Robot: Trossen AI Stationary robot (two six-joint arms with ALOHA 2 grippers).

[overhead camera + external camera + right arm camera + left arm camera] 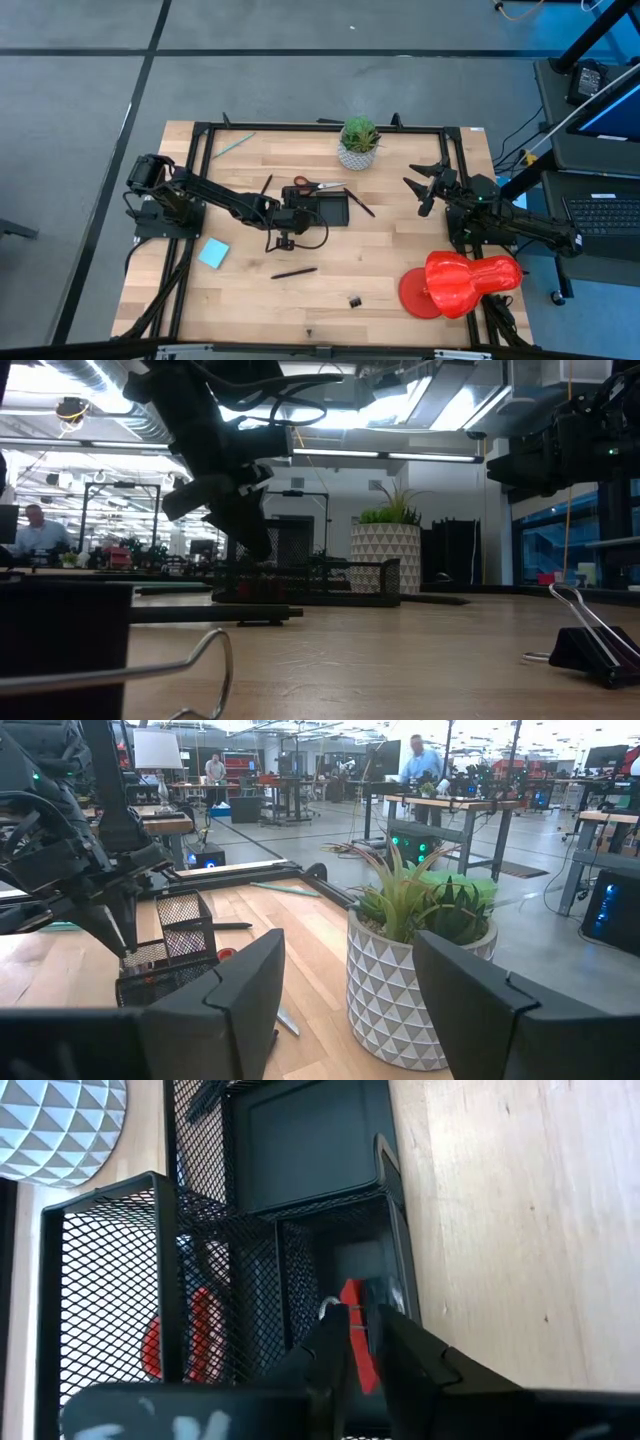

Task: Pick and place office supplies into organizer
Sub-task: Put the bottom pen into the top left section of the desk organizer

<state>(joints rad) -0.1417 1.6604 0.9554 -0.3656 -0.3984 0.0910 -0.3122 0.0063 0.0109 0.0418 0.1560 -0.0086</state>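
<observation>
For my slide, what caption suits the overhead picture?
Left tool at the black organizer, right tool waiting near the potted plant.

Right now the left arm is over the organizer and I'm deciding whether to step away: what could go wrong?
The left gripper sits just above the mesh organizer, over a red piece; withdrawing could snag the mesh and drag the tray. The scissors lie at the tray's edge and could get knocked. The right gripper, open, waits near the plant pot; a careless reach could tip it.
</observation>
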